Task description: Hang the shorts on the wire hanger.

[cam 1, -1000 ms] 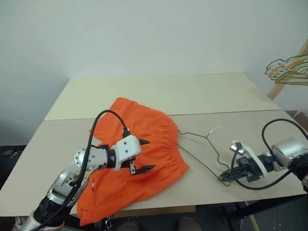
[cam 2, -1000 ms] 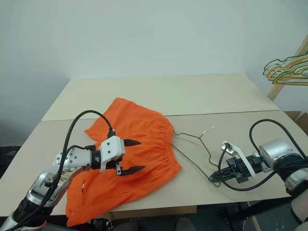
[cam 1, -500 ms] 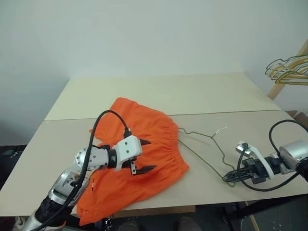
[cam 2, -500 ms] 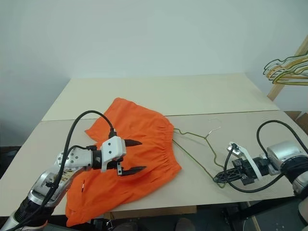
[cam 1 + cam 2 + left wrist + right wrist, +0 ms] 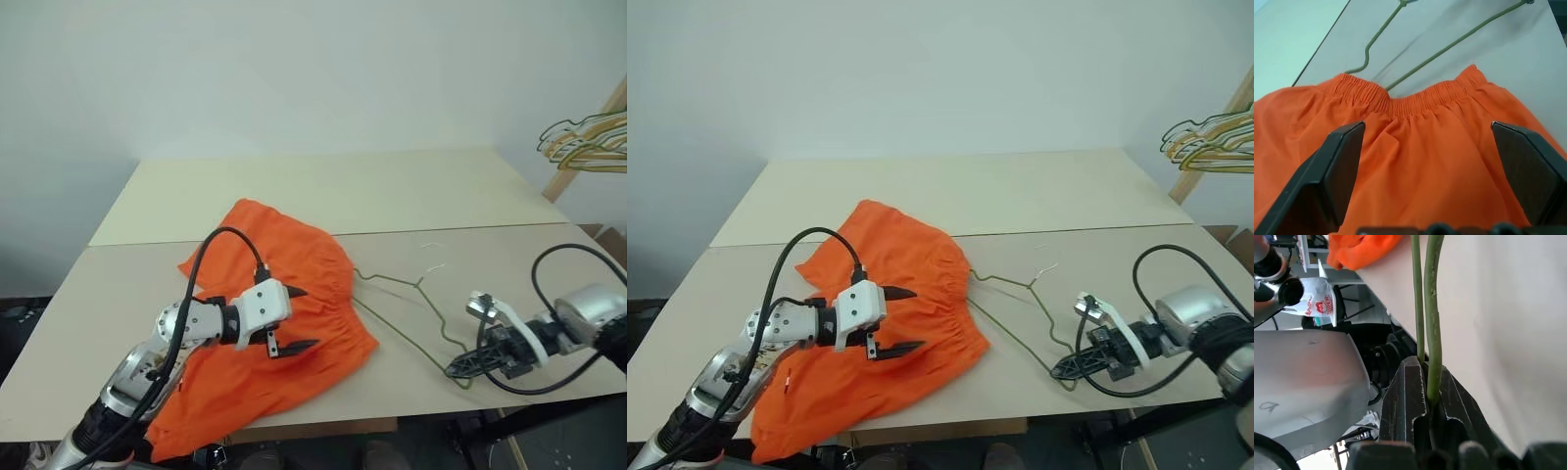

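Note:
The orange shorts [image 5: 294,255] lie flat on the table, gathered waistband towards the wire hanger [image 5: 392,279]. This thin olive hanger is held just above the table to their right. Its far end reaches the waistband [image 5: 1415,98]; I cannot tell whether it goes inside. My left gripper [image 5: 307,316] hovers open just above the shorts, its fingers [image 5: 1337,166] spread wide over the cloth. My right gripper [image 5: 458,370] is shut on the hanger's near corner, close to the table's front edge. In the right wrist view the wire [image 5: 1432,308] runs straight out from between the closed fingers [image 5: 1410,396].
The beige table [image 5: 323,186] is made of two panels with a seam across the middle. A bunch of coloured hangers [image 5: 588,142] hangs on a wooden rail beyond the right edge. The shorts' lower hem droops over the front edge.
The hanger has moved a little to the left towards the shorts, still in my right gripper. My left gripper has stayed open over the shorts.

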Robot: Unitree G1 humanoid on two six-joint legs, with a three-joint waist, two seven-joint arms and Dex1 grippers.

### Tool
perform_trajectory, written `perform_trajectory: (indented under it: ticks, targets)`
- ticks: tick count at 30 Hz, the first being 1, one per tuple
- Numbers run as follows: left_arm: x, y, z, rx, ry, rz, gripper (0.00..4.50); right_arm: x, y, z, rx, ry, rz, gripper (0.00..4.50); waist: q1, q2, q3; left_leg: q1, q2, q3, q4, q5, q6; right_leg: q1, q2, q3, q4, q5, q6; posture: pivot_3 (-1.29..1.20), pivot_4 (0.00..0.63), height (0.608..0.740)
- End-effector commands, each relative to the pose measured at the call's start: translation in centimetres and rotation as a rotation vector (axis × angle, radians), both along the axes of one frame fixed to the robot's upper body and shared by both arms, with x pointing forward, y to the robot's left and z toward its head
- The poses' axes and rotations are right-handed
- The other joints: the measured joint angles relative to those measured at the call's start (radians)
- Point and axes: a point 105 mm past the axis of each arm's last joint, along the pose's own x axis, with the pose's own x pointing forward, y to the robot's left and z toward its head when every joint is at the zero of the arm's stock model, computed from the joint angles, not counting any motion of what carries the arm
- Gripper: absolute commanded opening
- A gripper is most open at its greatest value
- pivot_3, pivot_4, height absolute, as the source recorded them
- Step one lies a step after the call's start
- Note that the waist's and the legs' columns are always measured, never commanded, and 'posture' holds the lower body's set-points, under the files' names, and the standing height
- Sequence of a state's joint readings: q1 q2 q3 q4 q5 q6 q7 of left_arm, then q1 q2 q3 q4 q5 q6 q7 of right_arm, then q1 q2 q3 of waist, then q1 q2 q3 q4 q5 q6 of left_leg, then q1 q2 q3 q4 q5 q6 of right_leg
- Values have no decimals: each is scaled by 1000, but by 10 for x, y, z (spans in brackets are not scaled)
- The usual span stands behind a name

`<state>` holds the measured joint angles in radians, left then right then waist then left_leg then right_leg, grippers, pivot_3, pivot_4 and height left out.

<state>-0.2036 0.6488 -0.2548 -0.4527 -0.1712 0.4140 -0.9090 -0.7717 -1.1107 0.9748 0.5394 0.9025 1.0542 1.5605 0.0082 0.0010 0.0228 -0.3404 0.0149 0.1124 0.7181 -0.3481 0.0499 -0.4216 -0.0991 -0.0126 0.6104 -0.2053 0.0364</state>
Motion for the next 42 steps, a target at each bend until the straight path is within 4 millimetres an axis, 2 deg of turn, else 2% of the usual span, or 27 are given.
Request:
perform_trajectory:
  ticks: [1,8,14,19,23,25,29,31,42]
  targets:
    - [1,-2,11,-10,-52,-10,4489,15,2,17,50,-55,-11,0,2,0,0,0,0,0,0,0,0,0,0,0,0,0,0,25,0,740]
    - [2,-3,9,-3,-61,-8,4489,15,10,17,39,-83,76,0,4,0,0,-3,0,-1,2,0,0,-1,0,-2,0,0,0,26,0,740]
    - [2,-4,8,-5,-61,-6,4489,25,19,12,38,-86,82,0,0,0,0,-3,0,-1,2,0,0,-1,0,-2,0,0,0,31,0,740]
    - [2,-4,7,-2,-63,-2,4489,10,18,6,9,-79,196,0,6,1,0,-5,0,-2,2,0,0,-3,0,-3,0,0,0,38,0,740]
    - [2,-4,6,-1,-62,2,4489,7,15,5,8,-89,219,0,6,1,0,-6,0,-3,4,0,0,-3,-1,-4,0,0,0,44,0,740]
    - [1,-5,5,-2,-60,0,4489,9,18,8,39,-109,211,0,5,1,0,-6,0,-3,4,0,0,-2,-1,-4,0,0,0,44,0,740]
    - [1,-7,4,0,-59,-7,4489,30,28,17,114,-118,91,0,0,1,-1,-6,0,-3,4,0,0,-2,-1,-3,0,0,0,34,0,740]
    - [1,-7,4,3,-60,-9,4489,33,31,17,136,-115,58,0,0,1,-1,-5,0,-2,4,0,0,-2,-1,-3,0,1,0,34,0,740]
    - [0,-6,0,16,-63,-12,4489,47,22,26,258,-159,-134,0,9,1,-1,-8,0,-3,6,-1,1,-2,-1,-5,0,1,0,37,0,740]
